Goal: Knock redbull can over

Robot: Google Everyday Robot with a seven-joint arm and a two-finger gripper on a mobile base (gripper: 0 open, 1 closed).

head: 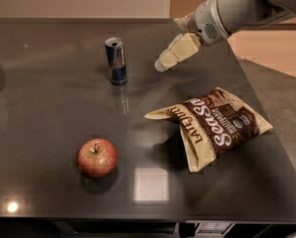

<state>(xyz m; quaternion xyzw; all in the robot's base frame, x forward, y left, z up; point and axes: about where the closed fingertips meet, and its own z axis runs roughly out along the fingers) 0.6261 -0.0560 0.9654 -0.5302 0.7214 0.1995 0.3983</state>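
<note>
Can [116, 61] stands upright on the dark table [48, 108], toward the far side, left of centre, untouched. Gripper [162, 64] hangs above the table just right of the can, near but apart from it, tip angled down-left toward it; it's wide open, and it holds nothing. Apple [97, 157] sits near the front edge, well apart from the can, and the chip bag [212, 125] lies on the right, below the arm.

Arm from right; hand [163, 63] mid-air, pointing down-left.
</note>
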